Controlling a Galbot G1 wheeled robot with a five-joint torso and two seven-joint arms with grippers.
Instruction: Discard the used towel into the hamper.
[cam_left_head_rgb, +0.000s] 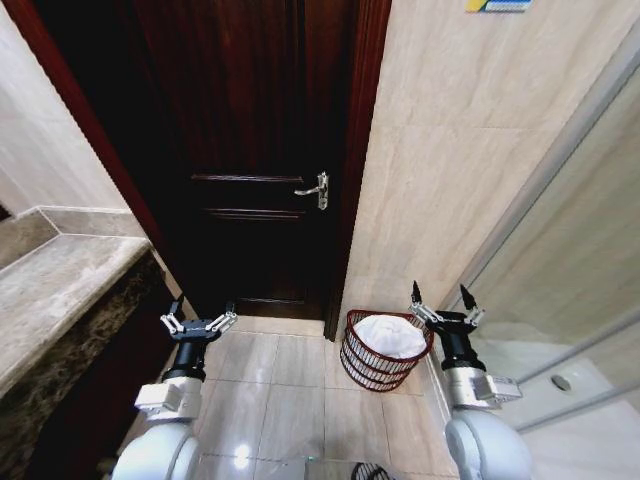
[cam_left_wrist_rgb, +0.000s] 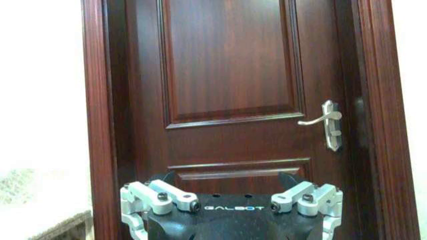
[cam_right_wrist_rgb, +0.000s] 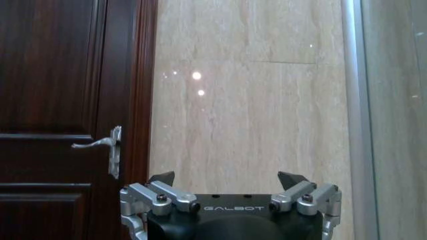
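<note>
Nearest the camera, two arms reach forward over the tiled floor (cam_left_head_rgb: 275, 400). The left gripper (cam_left_head_rgb: 199, 322) hangs above the floor beside the dark stone counter (cam_left_head_rgb: 60, 290), fingers spread wide with nothing between them. The right gripper (cam_left_head_rgb: 441, 297) is raised near the beige wall, fingers likewise spread and empty, just above and to the right of the hamper (cam_left_head_rgb: 385, 352).

There is one hamper, a round dark red-brown open-weave basket standing upright on the floor, mouth facing up and sides narrowing toward the base. It sits in the corner where the tiled wall (cam_left_head_rgb: 460, 150) meets the door frame, near the wall. One white towel (cam_left_head_rgb: 390, 335) lies bunched inside, filling most of the rim.

Open floor runs between the arms up to the door. Farthest off stands one dark wooden door (cam_left_head_rgb: 260, 150), closed, with one silver lever handle (cam_left_head_rgb: 315, 189) on its right edge.
</note>
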